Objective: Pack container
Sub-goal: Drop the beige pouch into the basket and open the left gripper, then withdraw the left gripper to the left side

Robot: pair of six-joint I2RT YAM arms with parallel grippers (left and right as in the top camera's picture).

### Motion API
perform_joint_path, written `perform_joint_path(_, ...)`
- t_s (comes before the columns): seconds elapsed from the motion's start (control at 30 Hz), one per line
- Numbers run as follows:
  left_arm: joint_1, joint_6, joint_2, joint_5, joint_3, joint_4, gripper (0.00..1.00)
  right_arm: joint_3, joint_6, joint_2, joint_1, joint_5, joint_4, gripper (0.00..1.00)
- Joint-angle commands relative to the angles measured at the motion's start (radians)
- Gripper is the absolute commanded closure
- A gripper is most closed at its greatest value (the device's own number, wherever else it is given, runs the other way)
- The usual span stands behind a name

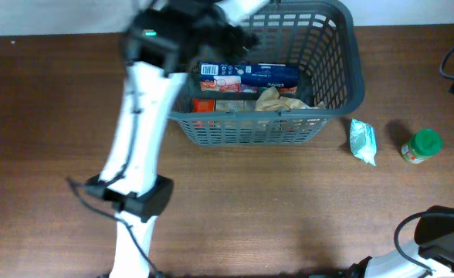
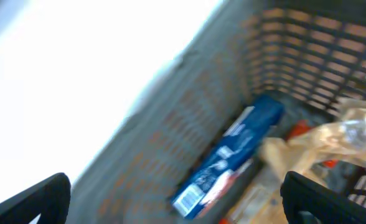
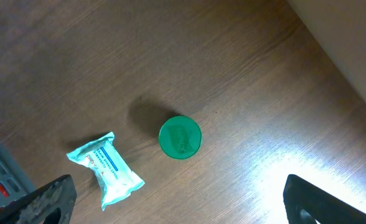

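While left claw (image 2: 173, 190) hangs spread wide, empty, over the container (image 1: 352, 69), a blue box (image 1: 250, 75) lies inside. Right claw (image 3: 177, 196) gapes empty above the green-capped jar (image 3: 180, 137).

You have the container (image 1: 343, 85) at the upper middle of the overhead frame, standing on the table (image 1: 273, 208). Inside it, a long box (image 1: 249, 75) lies lengthwise, left to right. Below that box in the frame, a crumpled bag (image 1: 279, 100) sits toward the right, with a smaller carton (image 1: 204, 104) to its left by the lower wall. Outside, just right of the container's lower right corner, a soft packet (image 1: 363, 141) lies on the table. A lidded jar (image 1: 421, 145) stands right of the packet, apart from it. Your left arm (image 1: 138, 123) crosses the frame's left part up to the container's left end.
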Motion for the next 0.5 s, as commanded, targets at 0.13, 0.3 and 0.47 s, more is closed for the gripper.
perform_joint_path(0.13, 0.161, -0.086, -0.176, -0.236, -0.008, -0.056, 0.01, 0.008, 0.007, 0.000, -0.006, -0.006, 0.004, 0.01)
perform_joint_path(0.3, 0.349, -0.147, -0.291, -0.294, -0.158, -0.038, 0.01, 0.008, 0.007, 0.000, -0.006, -0.014, 0.009, 0.01)
perform_joint_path(0.47, 0.570, -0.280, -0.333, -0.204, -0.290, -0.105, 0.01, 0.008, 0.006, 0.000, -0.006, -0.196, -0.024, 0.01)
